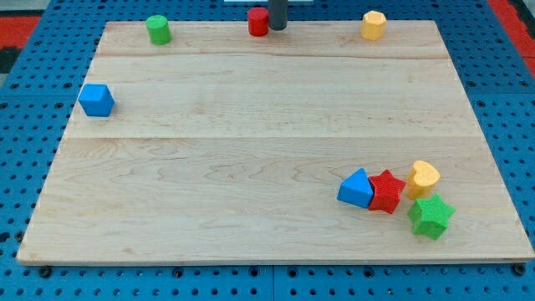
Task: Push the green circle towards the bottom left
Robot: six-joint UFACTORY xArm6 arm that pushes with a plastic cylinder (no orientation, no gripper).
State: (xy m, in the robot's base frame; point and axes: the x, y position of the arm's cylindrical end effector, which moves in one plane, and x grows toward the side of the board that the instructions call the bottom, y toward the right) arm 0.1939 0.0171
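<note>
The green circle [158, 29] stands near the top left of the wooden board [267, 150]. My tip [277, 28] is at the top centre, touching the right side of a red cylinder [257, 22]. The tip is well to the right of the green circle, with the red cylinder between them.
A blue cube [96, 100] sits at the left edge. A yellow hexagon [373, 25] is at the top right. At the bottom right cluster a blue triangle [357, 189], a red star [386, 191], a yellow heart [423, 178] and a green star [430, 216].
</note>
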